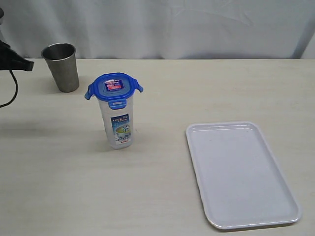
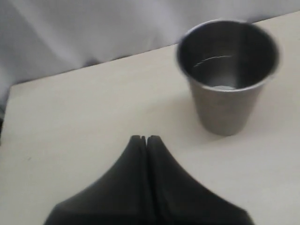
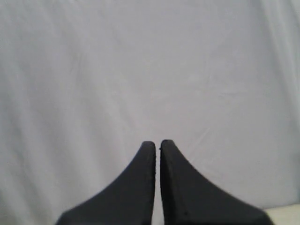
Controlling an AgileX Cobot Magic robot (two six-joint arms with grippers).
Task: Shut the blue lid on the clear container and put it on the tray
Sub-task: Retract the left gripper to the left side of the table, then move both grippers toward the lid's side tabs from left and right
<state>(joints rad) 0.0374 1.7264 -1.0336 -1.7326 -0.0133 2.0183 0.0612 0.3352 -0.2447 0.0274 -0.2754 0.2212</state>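
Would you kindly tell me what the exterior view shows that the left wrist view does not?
Only the exterior view shows the clear container standing upright with the blue lid resting on top, and the tray lying flat to its right. Only the left wrist view shows the inside of the steel cup and, up close, the left gripper with its jaws pressed shut. Both share the steel cup, the pale table, the white curtain and the left gripper, which is only a dark tip at the exterior view's left edge.
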